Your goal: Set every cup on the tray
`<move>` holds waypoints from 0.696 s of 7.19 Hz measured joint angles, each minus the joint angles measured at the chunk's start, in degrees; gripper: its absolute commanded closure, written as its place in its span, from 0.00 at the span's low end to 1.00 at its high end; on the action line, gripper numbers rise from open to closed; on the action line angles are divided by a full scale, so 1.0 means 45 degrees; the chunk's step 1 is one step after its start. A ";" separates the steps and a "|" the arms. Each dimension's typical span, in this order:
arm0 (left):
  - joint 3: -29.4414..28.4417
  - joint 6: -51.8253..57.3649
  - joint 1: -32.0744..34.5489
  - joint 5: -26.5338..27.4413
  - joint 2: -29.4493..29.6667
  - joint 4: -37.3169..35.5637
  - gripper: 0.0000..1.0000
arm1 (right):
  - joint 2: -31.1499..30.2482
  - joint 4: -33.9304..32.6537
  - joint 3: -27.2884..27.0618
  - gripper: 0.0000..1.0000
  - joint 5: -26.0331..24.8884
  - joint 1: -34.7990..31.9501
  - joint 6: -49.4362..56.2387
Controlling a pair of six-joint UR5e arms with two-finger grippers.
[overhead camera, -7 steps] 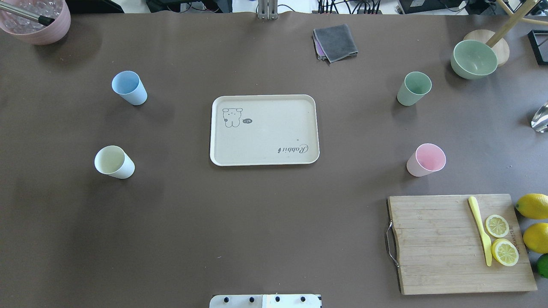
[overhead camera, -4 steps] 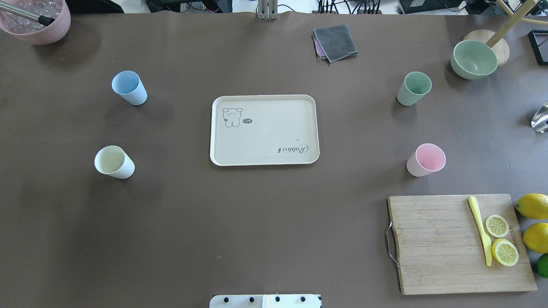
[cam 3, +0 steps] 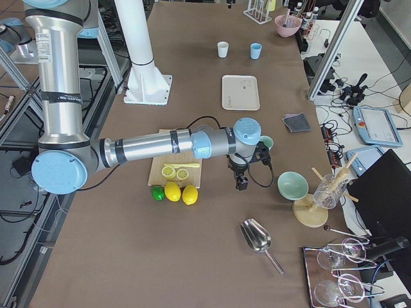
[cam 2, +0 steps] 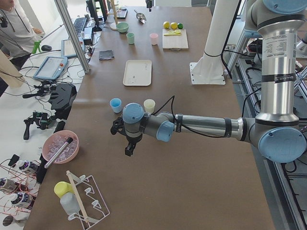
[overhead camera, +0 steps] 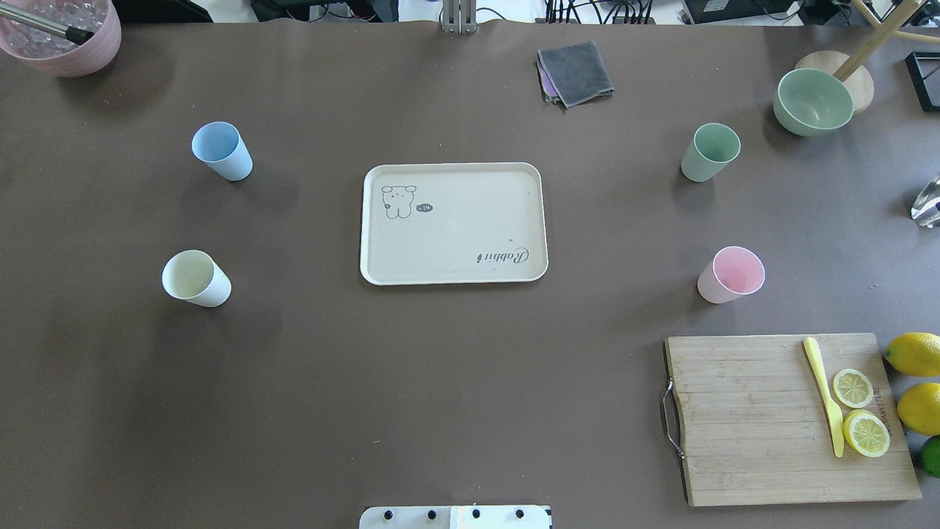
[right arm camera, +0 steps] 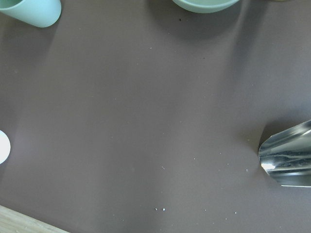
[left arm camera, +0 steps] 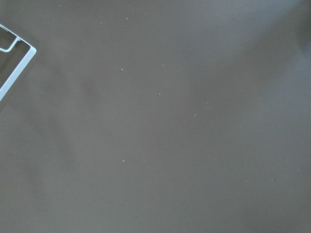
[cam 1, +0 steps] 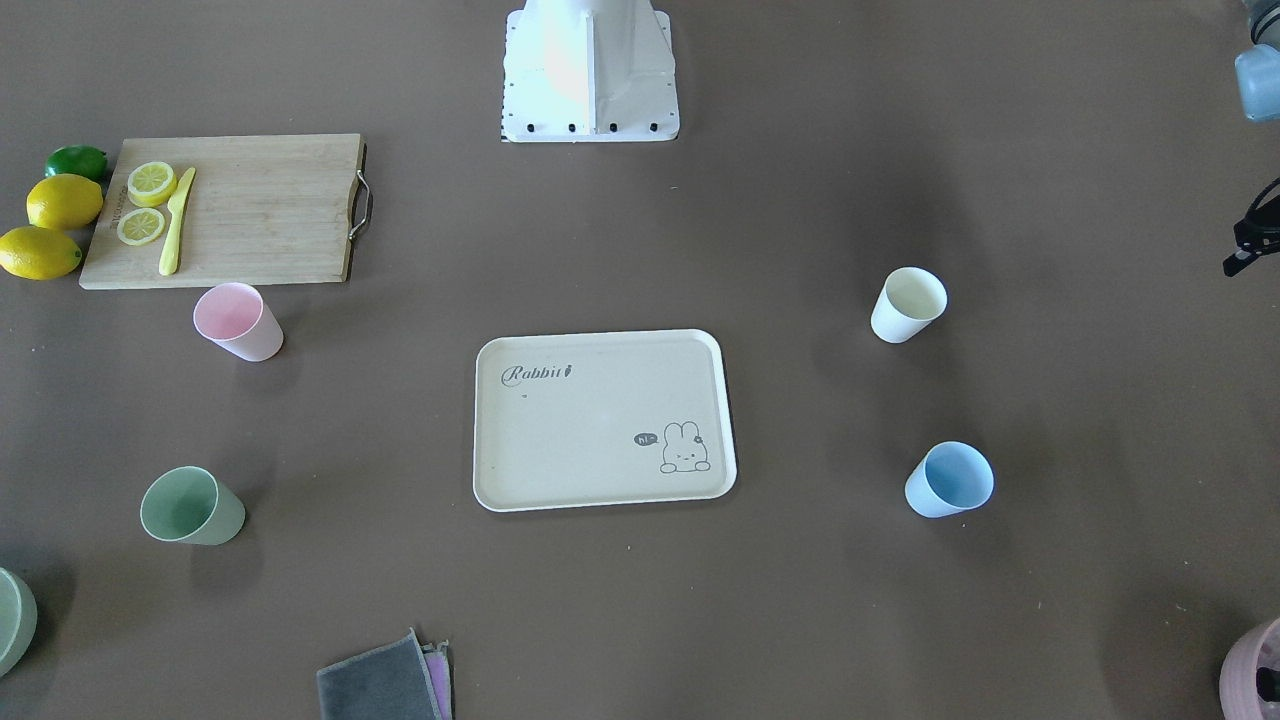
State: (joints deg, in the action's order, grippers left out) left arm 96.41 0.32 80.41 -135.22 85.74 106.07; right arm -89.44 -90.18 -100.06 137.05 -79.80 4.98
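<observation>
The cream tray with "Rabbit" lettering lies flat at the table's middle with nothing on it. Four cups stand upright on the table around it: blue and cream-white to its left, sage green and pink to its right. My left gripper hovers over bare table beyond the left cups. My right gripper hovers near the green cup and the cutting board. Neither shows in the overhead view, and I cannot tell whether they are open or shut.
A wooden cutting board with lemon slices and a yellow knife lies front right, with lemons beside it. A green bowl, a metal scoop, a grey cloth and a pink bowl stand along the edges.
</observation>
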 measured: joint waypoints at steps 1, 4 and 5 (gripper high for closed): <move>0.0000 0.0020 -0.0008 0.0028 -0.0029 0.0002 0.02 | -0.0078 -0.0004 -0.0102 0.00 0.0117 0.0000 -0.0013; 0.0138 -0.0449 -0.0057 -0.0009 -0.0063 0.0101 0.02 | -0.0248 -0.0006 -0.0717 0.00 0.0912 0.0228 -0.0857; 0.0265 -0.1333 -0.0205 -0.0056 -0.0056 0.0435 0.02 | -0.0193 0.0271 -0.1281 0.00 0.1044 0.0873 -0.2613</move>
State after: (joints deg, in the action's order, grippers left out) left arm 97.60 -5.68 79.49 -135.47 85.49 108.03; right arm -90.31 -88.96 -105.82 141.75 -75.88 -6.78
